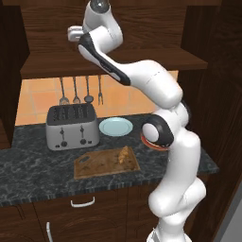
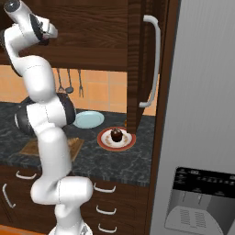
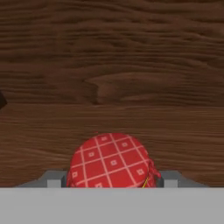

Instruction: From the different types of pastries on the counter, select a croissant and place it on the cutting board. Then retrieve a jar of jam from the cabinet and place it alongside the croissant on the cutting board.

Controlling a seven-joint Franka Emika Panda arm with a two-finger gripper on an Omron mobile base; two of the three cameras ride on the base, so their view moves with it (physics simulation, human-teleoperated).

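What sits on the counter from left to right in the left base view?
Toaster → cutting board with the croissant near its right end → red plate, mostly hidden behind the arm. The light blue plate overlaps the board's span, so I leave it out.

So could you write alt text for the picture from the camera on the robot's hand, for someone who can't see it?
A jam jar with a red cover patterned in white diamonds sits close up at the bottom centre, between the two grey fingertips of the pincer. Behind it is the cabinet, all dark brown wood grain.
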